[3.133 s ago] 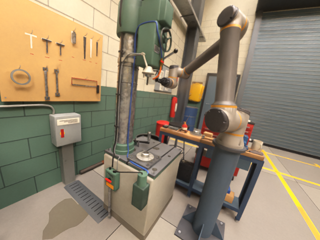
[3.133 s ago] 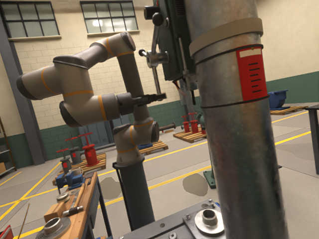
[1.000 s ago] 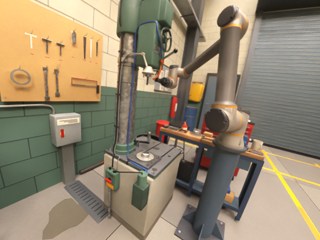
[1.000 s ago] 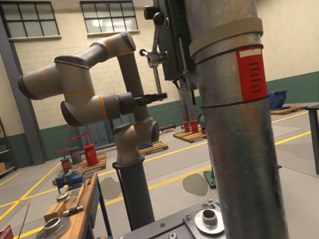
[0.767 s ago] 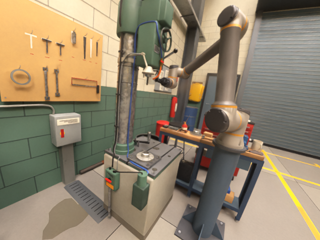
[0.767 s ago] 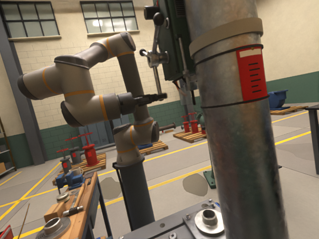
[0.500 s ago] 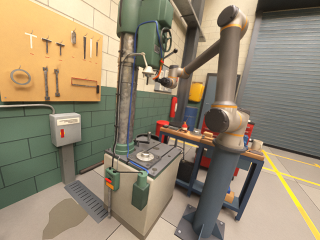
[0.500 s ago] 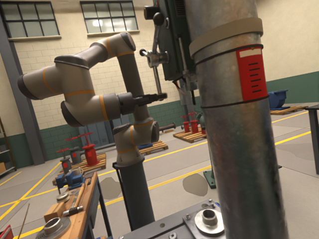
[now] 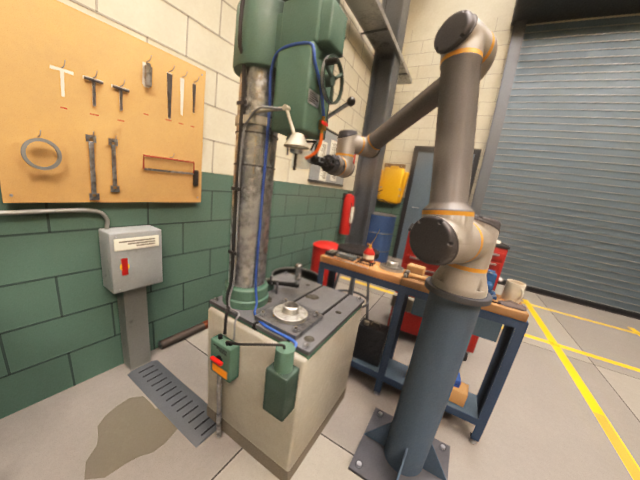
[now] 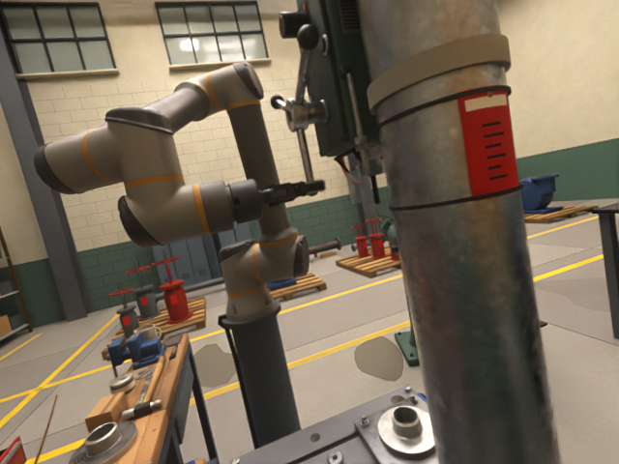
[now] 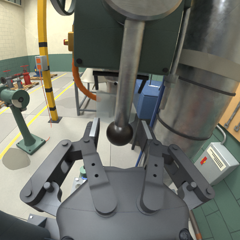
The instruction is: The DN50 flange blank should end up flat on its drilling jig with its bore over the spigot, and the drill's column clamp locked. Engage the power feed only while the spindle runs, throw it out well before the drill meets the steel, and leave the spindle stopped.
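Note:
A steel lever with a black ball knob (image 11: 119,133) hangs down from the green drill head (image 9: 305,67), and the knob sits between the fingers of my gripper (image 11: 119,132) (image 10: 312,187) (image 9: 314,161). My gripper is open and holds nothing. Far below, the drilling jig plate with its spigot (image 9: 290,311) (image 10: 406,423) sits on the machine table beside the column (image 10: 450,225). A round flange blank (image 10: 102,439) lies flat on the workbench by the arm's base.
The workbench (image 9: 424,289) beside the arm's pedestal carries a blue vise (image 10: 135,347), a mug and small tools. A pegboard of tools (image 9: 101,103) and a grey switch box (image 9: 130,258) are on the wall. A green control pendant (image 9: 225,357) hangs on the machine base.

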Motion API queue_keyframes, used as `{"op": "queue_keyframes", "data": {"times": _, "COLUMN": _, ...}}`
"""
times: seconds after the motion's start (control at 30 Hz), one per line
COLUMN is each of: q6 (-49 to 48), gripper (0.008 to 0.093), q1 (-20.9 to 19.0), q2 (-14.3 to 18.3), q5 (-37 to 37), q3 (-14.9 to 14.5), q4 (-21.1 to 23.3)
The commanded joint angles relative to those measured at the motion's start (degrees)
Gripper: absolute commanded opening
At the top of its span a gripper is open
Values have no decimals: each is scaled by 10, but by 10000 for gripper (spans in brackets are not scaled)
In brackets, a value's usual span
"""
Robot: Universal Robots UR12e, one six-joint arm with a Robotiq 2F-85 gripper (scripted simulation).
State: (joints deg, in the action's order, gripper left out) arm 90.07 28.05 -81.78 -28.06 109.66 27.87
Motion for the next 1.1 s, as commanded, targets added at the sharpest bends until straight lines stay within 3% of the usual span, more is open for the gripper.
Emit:
{"op": "queue_keyframes", "data": {"times": 0.0, "q6": 0, "gripper": 580, "q1": 0, "q2": 0, "q5": 0, "q3": 0, "q4": 0}}
{"op": "queue_keyframes", "data": {"times": 1.07, "q6": 0, "gripper": 580, "q1": 27, "q2": 6, "q5": -27, "q3": -8, "q4": -1}}
